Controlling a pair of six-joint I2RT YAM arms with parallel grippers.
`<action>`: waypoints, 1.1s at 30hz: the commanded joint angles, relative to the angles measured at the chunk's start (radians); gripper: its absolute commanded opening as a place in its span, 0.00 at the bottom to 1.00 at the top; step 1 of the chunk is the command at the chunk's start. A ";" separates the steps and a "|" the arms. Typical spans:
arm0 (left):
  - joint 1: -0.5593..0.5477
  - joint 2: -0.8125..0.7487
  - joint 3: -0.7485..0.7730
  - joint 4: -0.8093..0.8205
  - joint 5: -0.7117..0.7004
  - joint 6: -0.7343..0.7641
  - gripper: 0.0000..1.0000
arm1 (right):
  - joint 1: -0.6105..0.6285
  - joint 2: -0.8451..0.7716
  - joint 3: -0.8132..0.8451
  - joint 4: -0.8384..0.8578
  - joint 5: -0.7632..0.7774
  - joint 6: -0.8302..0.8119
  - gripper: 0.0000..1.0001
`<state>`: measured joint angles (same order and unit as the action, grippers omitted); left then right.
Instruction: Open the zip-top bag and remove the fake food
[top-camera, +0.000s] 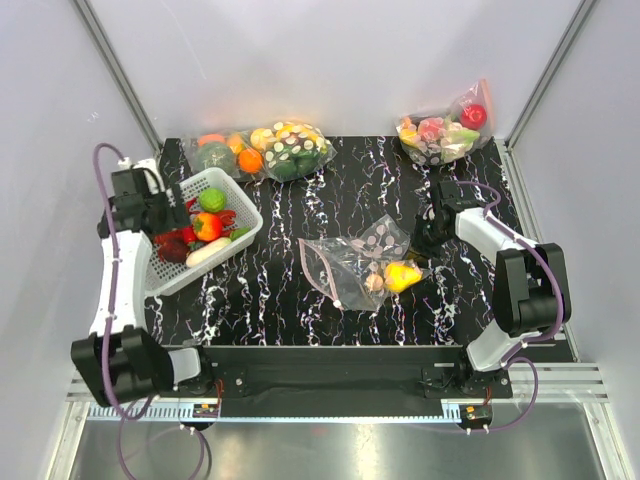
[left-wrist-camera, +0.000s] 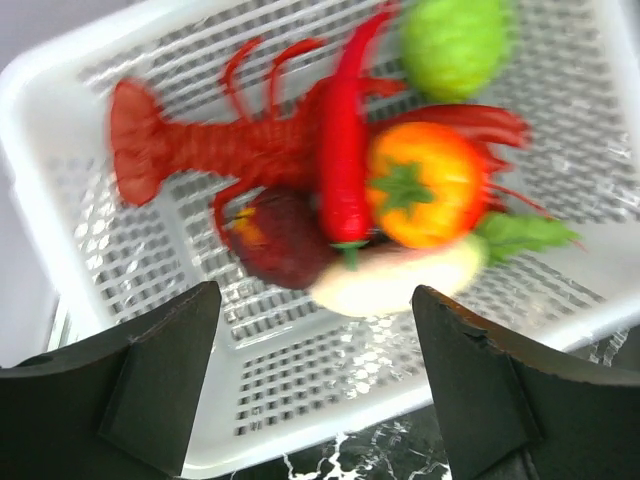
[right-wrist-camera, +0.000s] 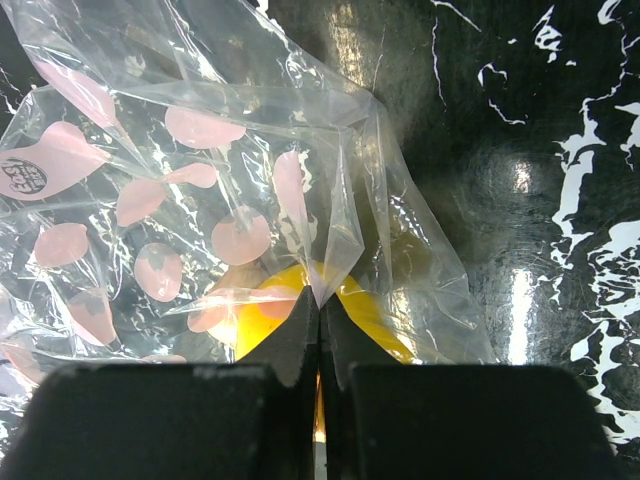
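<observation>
The zip-top bag (top-camera: 355, 262) lies crumpled at the table's middle, clear with pale dots. A yellow fake fruit (top-camera: 403, 276) and a small tan piece (top-camera: 375, 283) sit inside its right end. My right gripper (top-camera: 424, 243) is at that end. In the right wrist view the gripper (right-wrist-camera: 320, 300) is shut on a fold of the bag's plastic (right-wrist-camera: 340, 220), with the yellow fruit (right-wrist-camera: 262, 315) just behind it. My left gripper (top-camera: 175, 215) hangs over the white basket (top-camera: 238, 190), open and empty (left-wrist-camera: 315, 295). A round green fruit (left-wrist-camera: 455, 45) lies in the basket.
The basket (left-wrist-camera: 330, 425) also holds a red lobster (left-wrist-camera: 215, 145), a chili, a tomato (left-wrist-camera: 425, 185), a white piece and a dark red piece. Two full dotted bags stand at the back (top-camera: 285, 150) (top-camera: 440, 135), with bagged produce (top-camera: 215, 152) beside the left one.
</observation>
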<state>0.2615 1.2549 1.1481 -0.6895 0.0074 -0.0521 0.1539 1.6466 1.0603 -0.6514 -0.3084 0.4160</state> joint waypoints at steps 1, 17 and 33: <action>-0.151 -0.087 -0.004 0.051 0.011 0.046 0.82 | -0.008 -0.010 0.040 0.004 -0.028 -0.002 0.00; -0.768 -0.101 -0.232 0.375 0.385 -0.127 0.59 | -0.008 -0.018 0.043 -0.007 -0.032 0.007 0.00; -0.921 0.138 -0.257 0.462 0.388 -0.115 0.45 | -0.008 -0.039 0.029 -0.013 -0.029 0.015 0.00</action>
<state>-0.6407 1.3884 0.8989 -0.3141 0.3790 -0.1654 0.1516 1.6466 1.0733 -0.6559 -0.3317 0.4202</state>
